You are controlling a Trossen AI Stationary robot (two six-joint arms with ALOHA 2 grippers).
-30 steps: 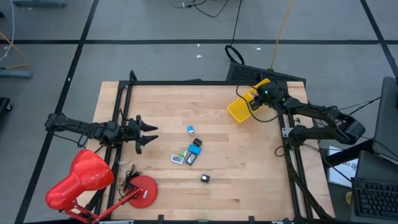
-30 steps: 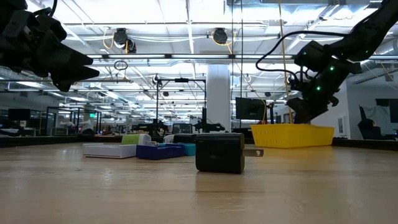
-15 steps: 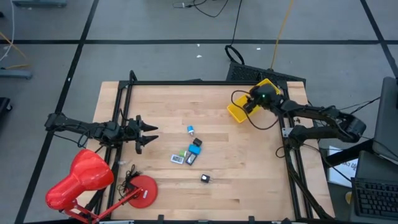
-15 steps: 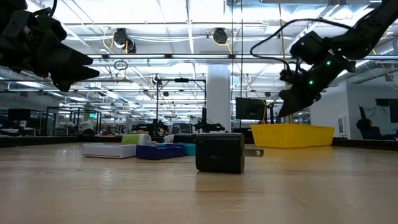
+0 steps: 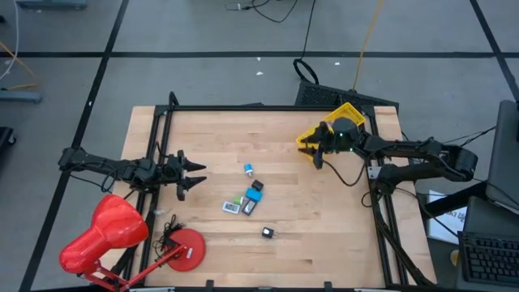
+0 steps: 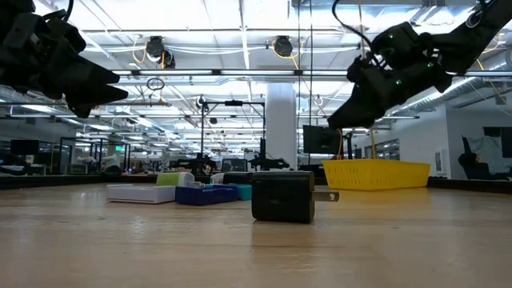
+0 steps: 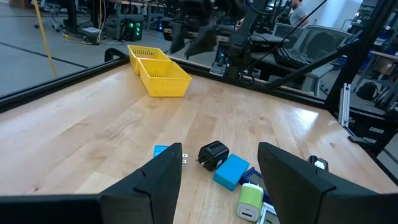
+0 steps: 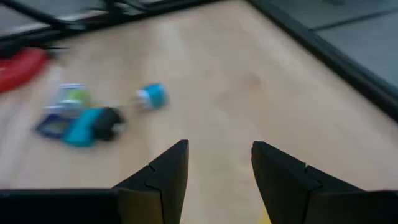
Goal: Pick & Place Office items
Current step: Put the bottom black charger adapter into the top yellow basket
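High view shows the office items [image 5: 250, 197] strung along a slanted line mid-table: a small blue-and-white piece, then a blue, black, green and white cluster, and a lone black charger [image 5: 267, 233] nearest the front edge. Since a second ago, the right gripper [image 5: 311, 149], open and empty, has swung across the yellow tray [image 5: 347, 111] toward them. The left gripper [image 5: 193, 174] waits open at the left edge.

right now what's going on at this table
The right gripper hangs open and empty over the left end of the yellow tray, facing the office items clustered mid-table. No item is held. The left gripper waits open at the table's left edge, near the red lamp.
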